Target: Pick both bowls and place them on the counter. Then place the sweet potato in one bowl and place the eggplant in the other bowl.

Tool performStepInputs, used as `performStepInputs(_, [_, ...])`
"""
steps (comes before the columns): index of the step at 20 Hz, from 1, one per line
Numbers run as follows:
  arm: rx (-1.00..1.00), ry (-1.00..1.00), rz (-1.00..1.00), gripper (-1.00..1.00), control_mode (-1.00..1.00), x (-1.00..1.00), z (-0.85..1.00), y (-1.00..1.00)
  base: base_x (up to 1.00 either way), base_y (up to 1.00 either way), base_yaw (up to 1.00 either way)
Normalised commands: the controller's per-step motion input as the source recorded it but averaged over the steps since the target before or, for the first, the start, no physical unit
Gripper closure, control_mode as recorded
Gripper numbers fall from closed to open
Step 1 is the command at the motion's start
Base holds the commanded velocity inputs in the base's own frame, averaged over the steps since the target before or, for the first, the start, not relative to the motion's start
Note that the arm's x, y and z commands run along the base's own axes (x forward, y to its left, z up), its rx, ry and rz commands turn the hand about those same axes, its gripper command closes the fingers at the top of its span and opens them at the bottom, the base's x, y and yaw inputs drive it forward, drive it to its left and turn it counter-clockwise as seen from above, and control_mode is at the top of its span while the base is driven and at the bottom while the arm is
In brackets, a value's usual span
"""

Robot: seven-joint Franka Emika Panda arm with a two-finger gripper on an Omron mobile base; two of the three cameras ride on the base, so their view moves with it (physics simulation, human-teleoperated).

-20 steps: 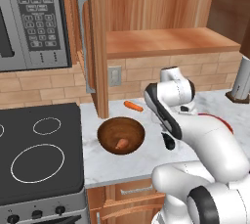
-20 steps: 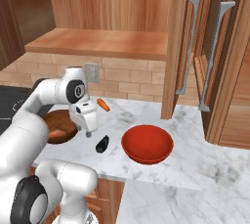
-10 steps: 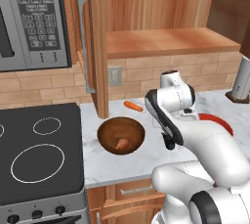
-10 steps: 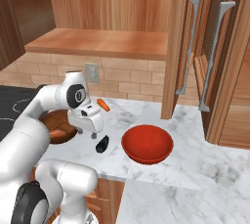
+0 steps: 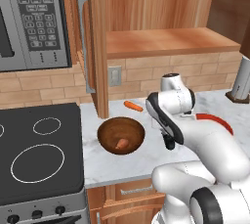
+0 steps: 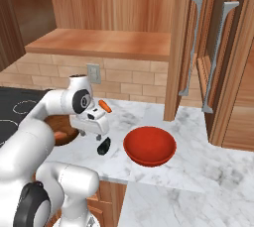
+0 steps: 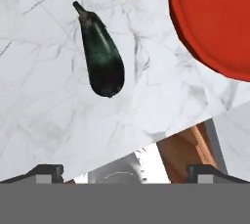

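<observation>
The dark purple eggplant (image 7: 101,56) lies on the marbled counter (image 7: 44,120), left of the red bowl (image 7: 215,17) in the hand view. My gripper (image 7: 124,174) hangs open above it, holding nothing. From the right base view, the gripper (image 6: 99,136) hovers just over the eggplant (image 6: 103,146), with the red bowl (image 6: 150,145) to its right. The brown bowl (image 5: 121,136) stands on the counter with the sweet potato (image 5: 122,143) inside it. My gripper (image 5: 168,142) is to the right of that bowl, and a slice of the red bowl (image 5: 215,120) shows behind my arm.
A slim orange carrot (image 5: 133,105) lies by the back wall. The black stovetop (image 5: 34,154) borders the counter on the left, under a microwave (image 5: 29,17). A wooden cabinet post (image 5: 95,47) and shelf rise behind. Tall cabinet doors (image 6: 213,57) stand at the right.
My hand has shifted slightly right and down, away from the brown bowl and closer over the eggplant. The jaws stayed open; the bowls and vegetables have not moved.
</observation>
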Motion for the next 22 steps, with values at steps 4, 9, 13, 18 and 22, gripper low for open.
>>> performStepInputs(4, [0.04,0.0,0.06,-1.0,-1.0,0.28,-0.07,-0.13,0.0,0.0,0.0])
performStepInputs(9, [0.03,0.0,0.0,-1.0,-1.0,0.1,-0.06,-0.21,0.0,0.0,0.0])
performStepInputs(13, [0.0,0.01,0.0,-1.0,-1.0,0.12,-0.05,-0.03,0.0,0.0,0.0])
performStepInputs(18, [0.0,0.0,0.01,-1.0,-1.0,0.32,-0.19,0.0,0.0,0.0,0.0])
performStepInputs(22, [0.0,0.0,0.01,-1.0,-1.0,0.27,-0.27,0.0,0.0,0.0,0.0])
